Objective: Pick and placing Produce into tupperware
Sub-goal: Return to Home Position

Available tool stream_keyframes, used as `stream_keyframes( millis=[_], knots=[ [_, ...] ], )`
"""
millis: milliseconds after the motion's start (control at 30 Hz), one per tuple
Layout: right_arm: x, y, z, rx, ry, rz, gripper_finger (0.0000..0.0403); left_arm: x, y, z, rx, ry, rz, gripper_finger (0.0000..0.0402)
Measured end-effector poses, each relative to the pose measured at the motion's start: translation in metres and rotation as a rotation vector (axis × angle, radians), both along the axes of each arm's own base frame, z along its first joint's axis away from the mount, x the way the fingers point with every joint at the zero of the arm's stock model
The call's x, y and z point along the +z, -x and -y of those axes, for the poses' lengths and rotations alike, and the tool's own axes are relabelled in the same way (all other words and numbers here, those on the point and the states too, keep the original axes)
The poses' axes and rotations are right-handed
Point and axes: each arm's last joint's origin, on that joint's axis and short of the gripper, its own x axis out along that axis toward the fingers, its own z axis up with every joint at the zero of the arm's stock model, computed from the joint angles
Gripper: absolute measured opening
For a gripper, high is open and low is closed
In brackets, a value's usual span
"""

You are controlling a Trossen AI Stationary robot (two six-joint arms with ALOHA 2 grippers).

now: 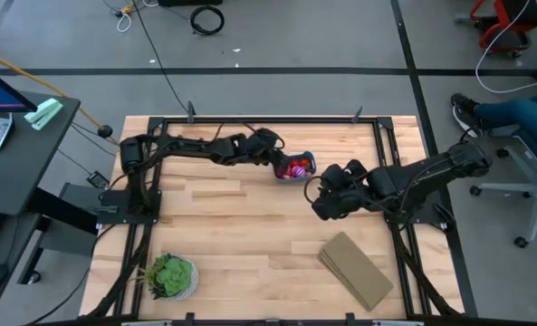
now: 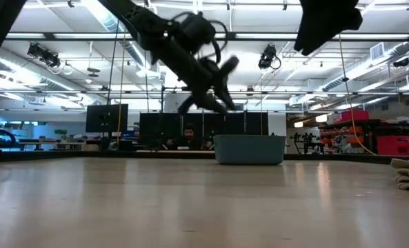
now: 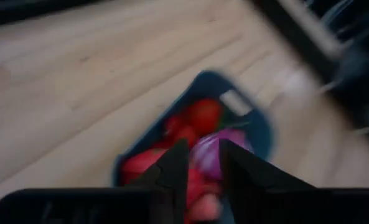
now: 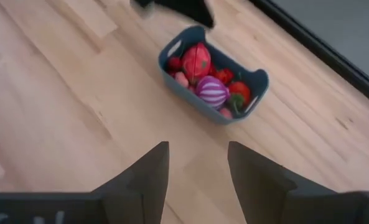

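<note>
The teal-blue tupperware [image 1: 295,168] stands on its base toward the table's far side, seen also in the low view [image 2: 250,149]. It holds several small produce pieces: a big red one [image 4: 196,61], a purple striped one [image 4: 211,91], and small red and pink ones. My left gripper [image 3: 203,163] hovers just above the tub's left end [image 1: 278,159], fingers a narrow gap apart, with nothing seen between the tips. My right gripper [image 4: 196,163] is open, raised off the table to the right of and nearer than the tub [image 1: 327,197].
A green leafy plant in a white pot [image 1: 170,276] stands near the table's near-left corner. A flat tan block [image 1: 354,269] lies near the near-right corner. Bare wood lies between them and in front of the tub. A seated person's leg [image 1: 513,113] shows beyond the right edge.
</note>
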Motion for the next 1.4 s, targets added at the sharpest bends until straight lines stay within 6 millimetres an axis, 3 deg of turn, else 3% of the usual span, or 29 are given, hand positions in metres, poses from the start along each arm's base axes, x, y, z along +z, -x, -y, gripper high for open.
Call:
stream_keyframes(
  millis=[167,367,567,767,933,1033,1167,1300,1400],
  knots=[
    [0.000,0.007,-0.004,0.089,-0.044,-0.080,0.0173,0.046,0.016,-0.003,-0.053,0.127,0.153,0.0116],
    [0.013,0.035,-0.010,0.189,-0.289,-0.148,0.0172,0.141,0.066,0.003,-0.191,0.142,0.430,0.0107],
    [0.042,0.087,0.010,0.096,-0.192,-0.017,0.0173,0.231,0.152,0.034,-0.257,-0.044,0.659,0.0083],
    [0.075,0.158,0.044,0.063,-0.064,0.290,0.0174,0.273,0.262,0.073,-0.290,-0.186,0.760,0.0062],
    [0.090,0.212,0.070,0.074,0.151,0.502,0.0174,0.272,0.340,0.101,-0.334,-0.384,0.724,0.0049],
    [0.095,0.221,0.073,0.166,0.176,0.643,0.0174,0.260,0.362,0.108,-0.302,-0.437,0.721,0.0043],
    [0.078,0.206,0.064,0.298,0.194,0.797,0.0174,0.223,0.354,0.105,-0.297,-0.434,0.715,0.0039],
    [0.034,0.176,0.052,0.305,0.200,0.836,0.0174,0.173,0.325,0.094,-0.293,-0.448,0.750,0.0042],
    [0.009,0.165,0.049,0.248,0.230,0.817,0.0175,0.143,0.310,0.088,-0.273,-0.496,0.805,0.0042]
  ],
)
